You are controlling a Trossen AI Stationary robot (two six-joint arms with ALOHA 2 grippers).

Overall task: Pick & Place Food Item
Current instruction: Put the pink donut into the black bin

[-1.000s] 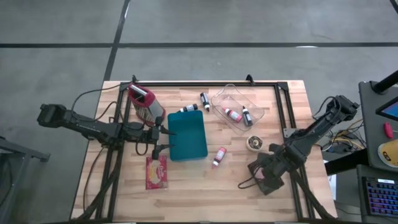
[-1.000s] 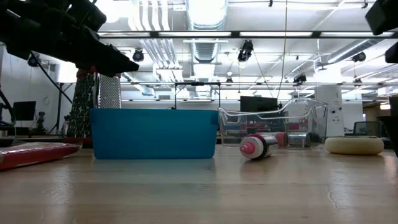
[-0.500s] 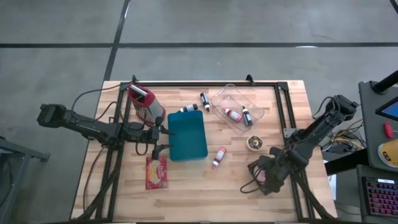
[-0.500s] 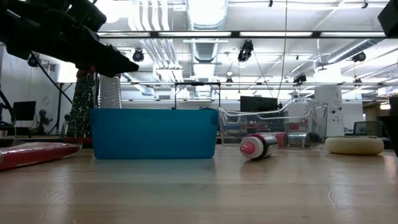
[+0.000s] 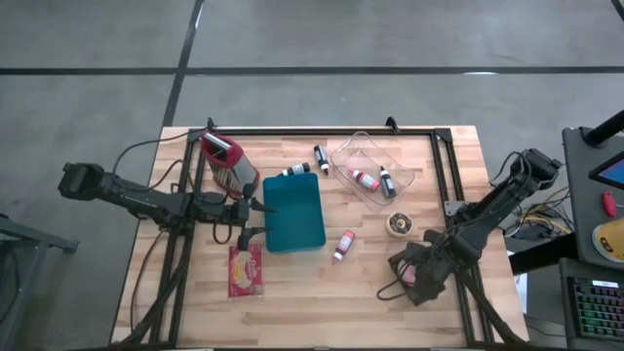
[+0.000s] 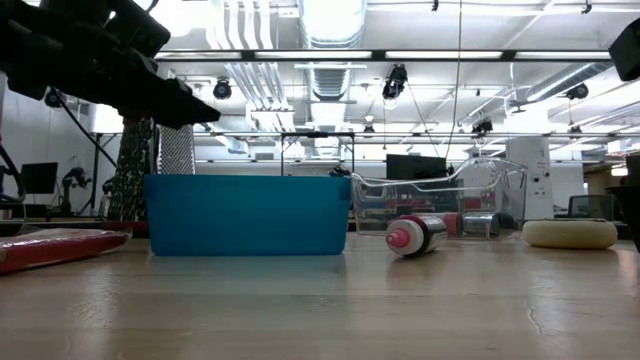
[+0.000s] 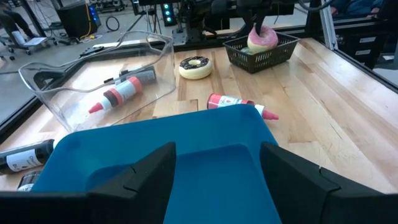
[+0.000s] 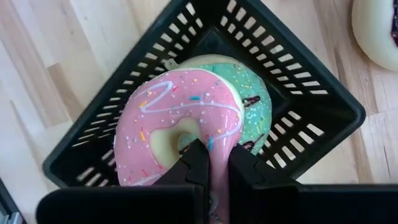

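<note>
Right gripper (image 8: 210, 163) is pinched tight on the rim of the pink donut (image 8: 177, 127), fingers closing across the ring from hole to outer edge, directly above the black basket (image 8: 311, 134) at the table's right front (high view shows the same gripper (image 5: 414, 278) over the basket). The pink donut is face up over a green donut (image 8: 255, 106) lying flat in the basket; whether its lower edge clears the green one cannot be told. Handling guess: light, probably a soft or foam-like ring with smooth icing, so a bit slippery and easy to deform; gripping through the hole across one side of the ring, as here, looks like the sensible hold, and a squeeze harder than needed could dent it. The right arm reaches in from the right table edge, folded low, wrist pointing straight down into the basket. Left gripper (image 7: 217, 180) has its fingers spread and holds nothing, hovering just above the near edge of the blue bin (image 7: 205, 140) at table centre-left (waiting, by the look of it), arm stretched level from the left side.
</note>
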